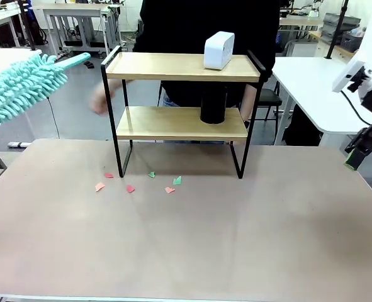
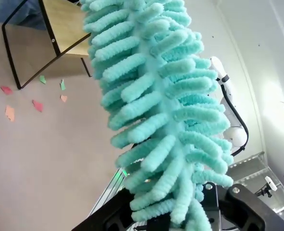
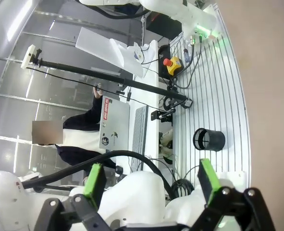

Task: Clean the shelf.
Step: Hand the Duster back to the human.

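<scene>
My left gripper (image 2: 180, 216) is clenched on a teal duster (image 1: 19, 85), raised left of the shelf (image 1: 182, 94) and apart from it. My right gripper (image 3: 151, 185) is spread, holding nothing. Paper scraps (image 1: 138, 184) lie by the shelf's feet. A white box (image 1: 218, 50) sits on top; a black cup (image 1: 213, 104) below hides its contents.

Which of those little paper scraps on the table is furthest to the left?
The pale orange paper scrap, lying alone at the left end of the scattered row; the red, green and other pink scraps all lie further right, towards the two-tier wooden shelf.
</scene>
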Motion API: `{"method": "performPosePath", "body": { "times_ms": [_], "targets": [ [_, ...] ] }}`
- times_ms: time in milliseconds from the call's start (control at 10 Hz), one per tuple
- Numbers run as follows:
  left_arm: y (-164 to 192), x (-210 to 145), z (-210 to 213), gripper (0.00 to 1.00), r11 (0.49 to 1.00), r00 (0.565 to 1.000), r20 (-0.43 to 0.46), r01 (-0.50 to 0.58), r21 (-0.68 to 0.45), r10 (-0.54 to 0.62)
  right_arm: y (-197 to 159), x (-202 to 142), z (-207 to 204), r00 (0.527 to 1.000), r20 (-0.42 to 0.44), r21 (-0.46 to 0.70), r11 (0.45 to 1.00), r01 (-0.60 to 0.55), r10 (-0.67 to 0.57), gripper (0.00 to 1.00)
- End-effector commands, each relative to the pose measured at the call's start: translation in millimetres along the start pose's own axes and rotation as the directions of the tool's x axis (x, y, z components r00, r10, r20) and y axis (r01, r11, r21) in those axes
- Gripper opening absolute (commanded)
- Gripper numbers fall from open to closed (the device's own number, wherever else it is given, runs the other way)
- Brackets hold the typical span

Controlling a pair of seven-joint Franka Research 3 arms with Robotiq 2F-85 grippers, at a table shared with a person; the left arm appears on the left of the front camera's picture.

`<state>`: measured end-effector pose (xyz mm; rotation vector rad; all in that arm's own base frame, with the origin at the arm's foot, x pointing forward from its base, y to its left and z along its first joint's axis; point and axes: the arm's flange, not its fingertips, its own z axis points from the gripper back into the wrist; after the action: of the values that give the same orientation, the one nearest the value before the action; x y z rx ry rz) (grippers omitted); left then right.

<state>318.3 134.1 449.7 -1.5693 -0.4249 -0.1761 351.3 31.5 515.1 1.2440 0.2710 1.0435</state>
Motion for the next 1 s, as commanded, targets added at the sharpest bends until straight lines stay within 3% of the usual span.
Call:
{"method": "performPosePath", "body": {
  "times_ms": [0, 900],
  "targets": [
    [-2.9, -0.8, 3.3, 0.0, 1.0, 1.0, 0.003, 0.005, -0.01, -0.005, 1.4, 0.5, 1.3, 1.0, -0.007, -0.007, 1.0, -0.001, 0.001, 1.0],
    [-2.9, -0.8, 3.3, 0.0, 1.0, 1.0, 0.003, 0.005, -0.01, -0.005, 1.4, 0.5, 1.3, 1.0, -0.007, -0.007, 1.0, -0.001, 0.001, 1.0]
  ]
}}
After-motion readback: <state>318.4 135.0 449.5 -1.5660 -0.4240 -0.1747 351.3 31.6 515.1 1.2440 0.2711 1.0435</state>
